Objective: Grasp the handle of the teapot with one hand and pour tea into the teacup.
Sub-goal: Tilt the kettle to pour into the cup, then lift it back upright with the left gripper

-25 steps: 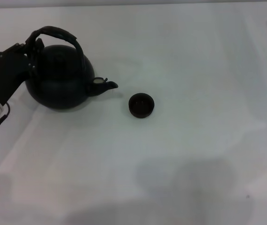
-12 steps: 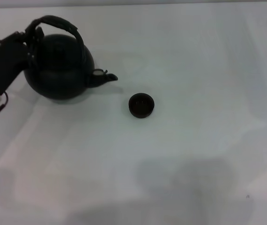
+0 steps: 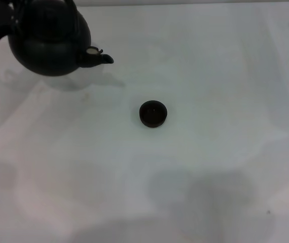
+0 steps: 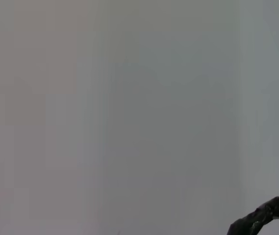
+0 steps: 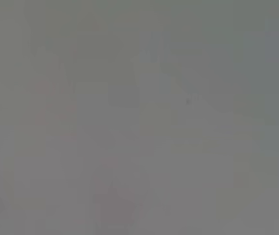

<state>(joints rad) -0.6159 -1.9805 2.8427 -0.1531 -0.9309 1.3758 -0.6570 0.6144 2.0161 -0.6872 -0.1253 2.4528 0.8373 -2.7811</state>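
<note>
The black teapot (image 3: 49, 44) hangs in the air at the far left of the head view, and its shadow lies on the table below it. Its short spout (image 3: 100, 58) points right, toward the teacup. Only the lower ends of the handle (image 3: 74, 7) show; the top of the hoop is cut off by the frame edge. My left gripper (image 3: 11, 9) is at the top left corner, shut on the handle and carrying the pot. The small dark teacup (image 3: 153, 113) stands upright mid-table, to the right of the pot and nearer to me. A dark curved piece (image 4: 267, 215) shows in the left wrist view.
The white table (image 3: 210, 167) bears only the cup; faint shadows lie along its near side. The right wrist view shows only plain grey surface. The right arm is out of view.
The left gripper has lifted the teapot off the table, up and toward the far left, so the handle top left the frame. The teacup has not moved.
</note>
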